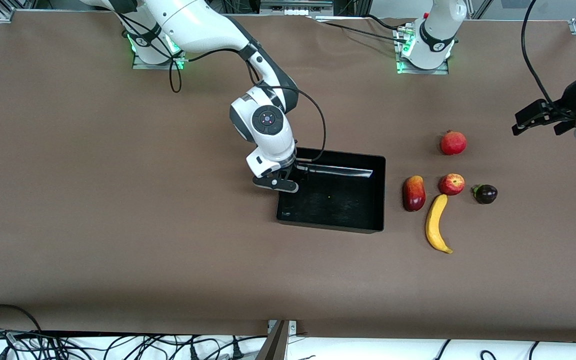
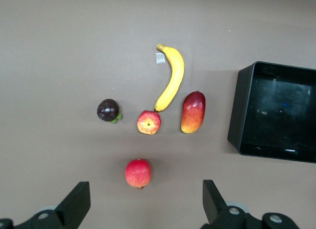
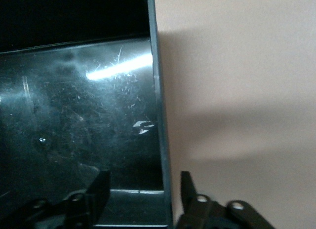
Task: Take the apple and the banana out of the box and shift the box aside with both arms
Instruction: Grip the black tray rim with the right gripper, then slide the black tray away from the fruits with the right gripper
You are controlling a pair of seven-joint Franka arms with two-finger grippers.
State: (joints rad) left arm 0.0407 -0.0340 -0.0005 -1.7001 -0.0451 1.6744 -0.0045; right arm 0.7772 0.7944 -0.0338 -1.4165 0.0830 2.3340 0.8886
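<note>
One glossy black rectangular bin [image 1: 338,220] is straddled at its wall toward the right arm's end by the right gripper [image 1: 282,176], jaws spread either side of the rim, not closed on it. Five fruits are counted toward the left arm's end: oblong mango [image 1: 414,193], curved smooth yellow banana [image 1: 436,223], round streaked apple [image 1: 451,184] touching the banana's tip, crowned pomegranate [image 1: 453,143], dark purple mangosteen [image 1: 486,193]. The left gripper [image 2: 143,204] is held wide apart and empty above the fruits.

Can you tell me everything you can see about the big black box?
The box is a shallow rectangular bin of glossy, scuffed black plastic, open on top, with nothing in it. It sits flat on the brown table, beside the mango, toward the right arm's end from the fruits. The right end effector straddles its wall at the right arm's end, one finger inside, one outside, open. No fruit touches it.
</note>
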